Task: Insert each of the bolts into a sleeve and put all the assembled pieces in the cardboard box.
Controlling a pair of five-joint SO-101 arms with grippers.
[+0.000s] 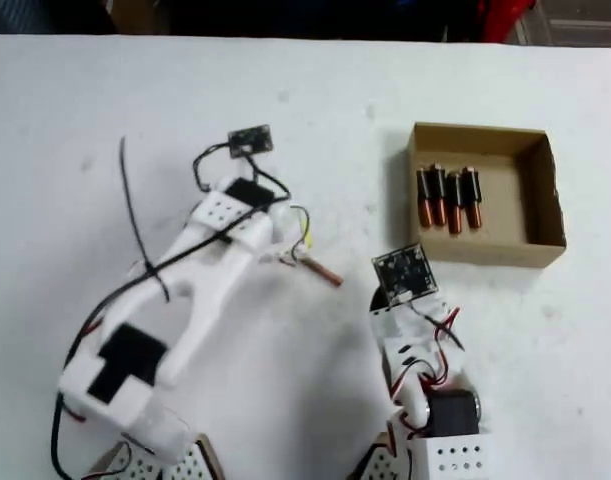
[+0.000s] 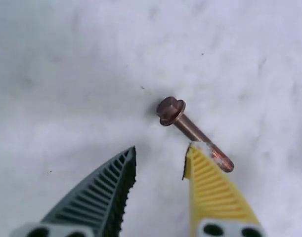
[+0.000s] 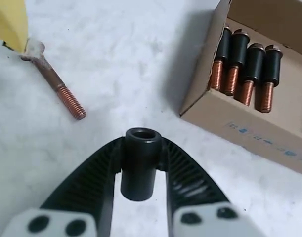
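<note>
**Bolt could skid on closing**

I am keeping the left gripper (image 2: 161, 148) spread over the bolt (image 2: 193, 133), which is lying at the cardboard box's (image 1: 540, 235) eight o'clock. Its yellow finger (image 2: 210, 187) is overlapping the threads, so closing may flick the bolt away. The right gripper (image 3: 141, 148) is pinching a sleeve (image 3: 139, 170).

White arms (image 1: 200, 290), black cables (image 1: 133, 215), left hand (image 2: 161, 148) grey and yellow.

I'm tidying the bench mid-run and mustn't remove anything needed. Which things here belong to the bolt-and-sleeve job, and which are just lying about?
Job: bolt, loose on the table; sleeve, in the right pincer; cardboard box; four assembled pieces inside it.
Lying about: red object past the table's far edge.
</note>
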